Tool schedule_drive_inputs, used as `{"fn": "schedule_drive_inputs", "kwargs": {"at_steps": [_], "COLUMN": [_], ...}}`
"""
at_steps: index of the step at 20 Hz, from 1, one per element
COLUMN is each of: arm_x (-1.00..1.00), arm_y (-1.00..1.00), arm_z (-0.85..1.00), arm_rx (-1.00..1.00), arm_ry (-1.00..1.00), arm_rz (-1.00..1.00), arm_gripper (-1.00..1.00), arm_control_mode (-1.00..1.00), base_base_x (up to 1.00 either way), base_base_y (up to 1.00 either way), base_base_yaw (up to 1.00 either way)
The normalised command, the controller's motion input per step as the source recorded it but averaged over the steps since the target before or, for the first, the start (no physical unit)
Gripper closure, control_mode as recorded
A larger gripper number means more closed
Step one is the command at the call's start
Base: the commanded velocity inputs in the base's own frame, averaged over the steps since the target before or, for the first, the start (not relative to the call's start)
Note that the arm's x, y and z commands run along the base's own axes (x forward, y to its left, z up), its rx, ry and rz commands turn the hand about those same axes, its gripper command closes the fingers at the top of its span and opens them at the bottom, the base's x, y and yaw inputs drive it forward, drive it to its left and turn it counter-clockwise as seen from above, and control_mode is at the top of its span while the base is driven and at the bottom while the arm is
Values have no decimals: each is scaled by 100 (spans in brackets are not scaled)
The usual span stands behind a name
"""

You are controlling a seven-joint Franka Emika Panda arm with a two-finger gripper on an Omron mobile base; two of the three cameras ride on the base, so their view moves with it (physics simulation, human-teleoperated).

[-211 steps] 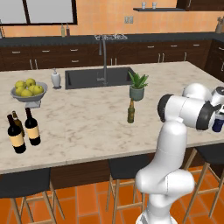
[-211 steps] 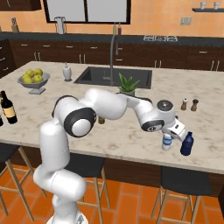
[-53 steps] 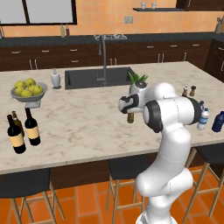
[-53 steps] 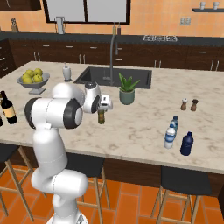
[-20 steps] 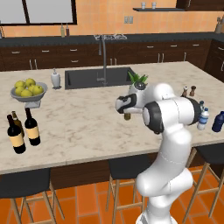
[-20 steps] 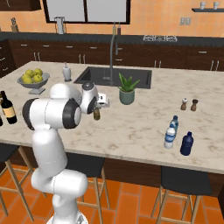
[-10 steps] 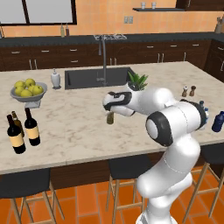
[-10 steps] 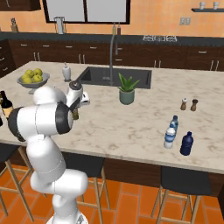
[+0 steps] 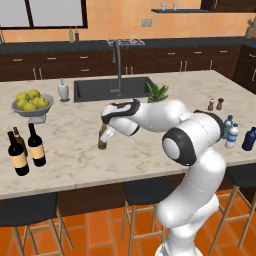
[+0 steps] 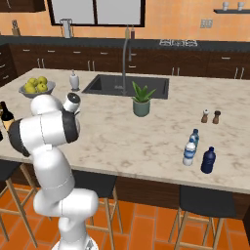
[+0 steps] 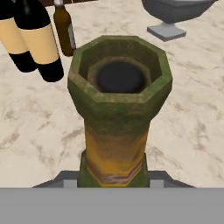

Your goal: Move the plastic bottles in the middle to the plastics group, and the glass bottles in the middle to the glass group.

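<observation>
Last glass bottle in transit — nearly finished.
Olive-green bottle (image 11: pixel 118 118) clamped in gripper (image 9: pixel 106 136), heading toward glass group (image 9: pixel 24 150); plastics group (image 10: pixel 197 150) already complete.

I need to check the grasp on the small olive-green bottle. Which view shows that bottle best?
The hand view: the olive-green bottle is close up, its open mouth and tan label clear. The left base view shows it small, under the gripper, over the counter. In the right base view the arm hides it.

- Olive-green bottle (image 11: pixel 116 109): matt, mottled glass with a tan paper label.
- Counter (image 9: pixel 150 155): smooth, pale veined marble.
- Wine bottles (image 9: pixel 27 150): glossy black glass, cream labels.
</observation>
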Motion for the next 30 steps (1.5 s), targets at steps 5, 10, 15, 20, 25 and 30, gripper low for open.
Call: {"fn": "schedule_drive_inputs", "kwargs": {"at_steps": [5,10,15,20,25,30], "arm_x": [-4,-11,-1,1,10,1], "arm_y": [100,100,70,40,30,17], "arm_z": [-1,4,7,0,0,0], "arm_rx": [-1,-8,-7,0,0,0], "arm_ry": [-3,-2,-1,-2,0,3], "arm_rz": [34,14,1,0,0,2], "arm_gripper": [100,100,100,100,100,100], "arm_control_mode": [-100,-100,-100,-100,-100,-100], "base_base_x": [0,0,0,0,0,0], "base_base_y": [0,0,0,0,0,0], "base_base_yaw": [0,0,0,0,0,0]}}
